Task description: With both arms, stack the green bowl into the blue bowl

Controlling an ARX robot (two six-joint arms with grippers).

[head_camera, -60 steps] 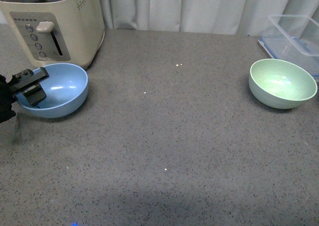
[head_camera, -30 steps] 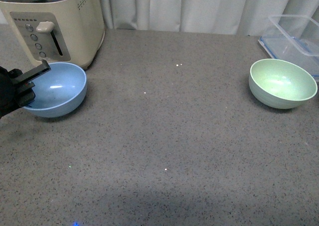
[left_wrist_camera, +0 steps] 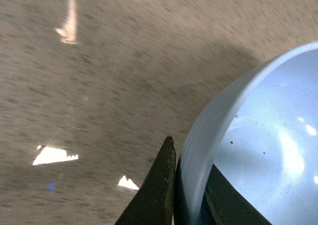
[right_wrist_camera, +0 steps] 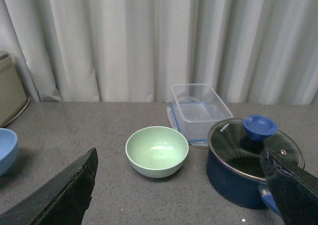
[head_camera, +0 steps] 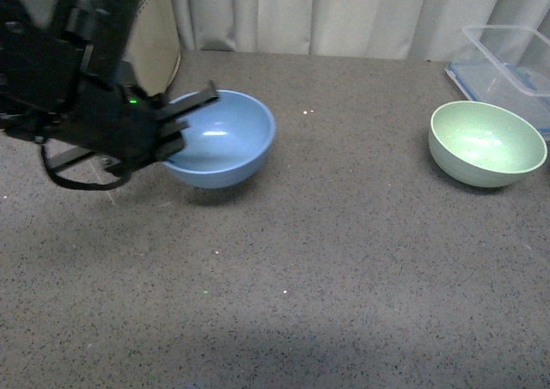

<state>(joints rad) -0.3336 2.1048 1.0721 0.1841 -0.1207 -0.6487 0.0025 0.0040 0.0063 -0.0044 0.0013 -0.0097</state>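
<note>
Over countertop (head_camera: 344,260), left gripper (head_camera: 196,119) shifted blue bowl (head_camera: 230,144) rightward.

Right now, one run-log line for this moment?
left claw: shut on blue bowl rim | right claw: open, empty | green bowl: on table, untouched

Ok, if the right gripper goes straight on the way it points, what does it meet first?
Likely the curtain, as it points level, well above the green bowl; nothing shows nearer in its path, though depth is unclear.
</note>
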